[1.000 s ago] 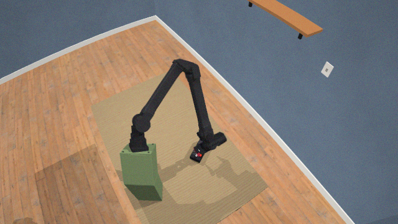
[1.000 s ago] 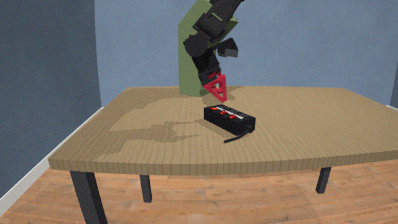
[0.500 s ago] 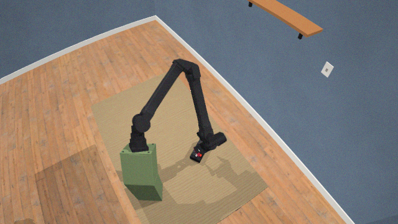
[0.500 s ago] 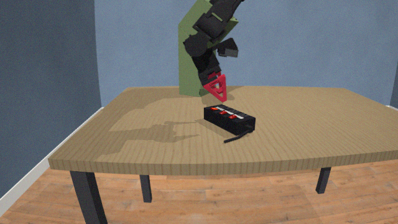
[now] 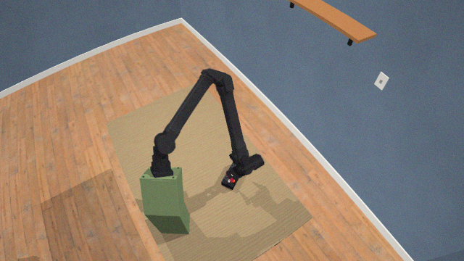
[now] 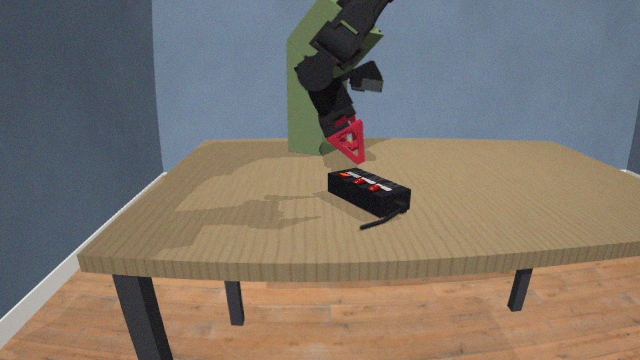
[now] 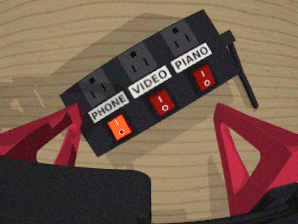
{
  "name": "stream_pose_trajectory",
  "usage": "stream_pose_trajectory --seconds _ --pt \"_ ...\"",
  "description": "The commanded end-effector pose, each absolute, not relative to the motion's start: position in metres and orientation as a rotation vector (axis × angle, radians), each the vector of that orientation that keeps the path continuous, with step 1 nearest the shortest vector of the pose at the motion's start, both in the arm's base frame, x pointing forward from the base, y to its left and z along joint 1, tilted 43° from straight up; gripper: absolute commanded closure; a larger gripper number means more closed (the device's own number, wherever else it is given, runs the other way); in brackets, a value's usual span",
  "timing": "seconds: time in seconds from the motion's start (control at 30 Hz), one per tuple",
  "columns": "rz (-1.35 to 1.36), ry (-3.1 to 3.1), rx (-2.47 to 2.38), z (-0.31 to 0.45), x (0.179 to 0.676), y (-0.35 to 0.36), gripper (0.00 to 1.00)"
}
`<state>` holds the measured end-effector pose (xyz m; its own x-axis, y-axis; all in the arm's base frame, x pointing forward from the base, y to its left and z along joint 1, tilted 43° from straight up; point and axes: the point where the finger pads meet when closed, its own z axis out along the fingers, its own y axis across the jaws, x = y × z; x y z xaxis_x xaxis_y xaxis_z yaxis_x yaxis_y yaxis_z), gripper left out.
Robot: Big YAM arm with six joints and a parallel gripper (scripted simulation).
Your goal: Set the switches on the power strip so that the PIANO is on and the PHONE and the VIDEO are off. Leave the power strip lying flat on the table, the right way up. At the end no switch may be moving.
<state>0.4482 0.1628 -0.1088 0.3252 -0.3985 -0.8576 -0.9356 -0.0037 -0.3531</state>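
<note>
A black power strip lies flat and right way up on the wooden table; it also shows in the exterior view and the top view. It has three outlets with white labels PHONE, VIDEO and PIANO. The PHONE switch glows bright orange-red. The VIDEO switch and the PIANO switch are darker red. My gripper is open and empty, with red triangular fingers wide apart. It hovers a little above the strip's PHONE end, apart from it.
The strip's black cable trails off its PIANO end toward the table's front. The green arm pedestal stands at the table's back. A wooden shelf and a wall socket are on the wall.
</note>
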Motion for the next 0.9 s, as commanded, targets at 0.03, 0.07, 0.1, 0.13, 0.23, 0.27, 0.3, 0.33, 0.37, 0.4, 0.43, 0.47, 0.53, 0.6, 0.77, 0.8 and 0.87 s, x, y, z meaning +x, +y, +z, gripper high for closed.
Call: stream_pose_trajectory --seconds 0.03,0.07,0.1,0.13,0.23,0.27,0.3,0.33,0.37,0.4,0.43,0.47,0.53,0.6,0.77,0.8,0.87 --pt "0.631 1.273 -1.604 -0.094 0.451 0.157 0.00" --pt "0.631 1.273 -1.604 -0.094 0.451 0.157 0.00" --pt "0.631 1.273 -1.604 -0.094 0.451 0.157 0.00" --pt "0.598 1.302 -1.626 -0.087 0.453 0.154 0.00" --pt "0.446 1.431 -1.721 -0.059 0.456 0.137 0.00" --pt "0.446 1.431 -1.721 -0.059 0.456 0.137 0.00" --pt "0.393 1.475 -1.753 -0.049 0.454 0.130 0.00" --pt "0.346 1.513 -1.778 -0.040 0.452 0.123 0.00" --pt "0.310 1.543 -1.796 -0.034 0.450 0.118 0.00" --pt "0.288 1.561 -1.808 -0.030 0.448 0.115 0.00" --pt "0.278 1.568 -1.813 -0.029 0.447 0.114 0.00" --pt "0.276 1.569 -1.814 -0.028 0.447 0.113 0.00" --pt "0.305 1.590 -1.818 -0.042 0.444 0.114 0.00" --pt "0.310 1.596 -1.817 -0.043 0.441 0.114 0.00" --pt "0.295 1.584 -1.812 -0.041 0.445 0.114 0.00" --pt "0.261 1.559 -1.807 -0.026 0.452 0.114 0.00" --pt "0.256 1.553 -1.806 -0.024 0.456 0.114 0.00"
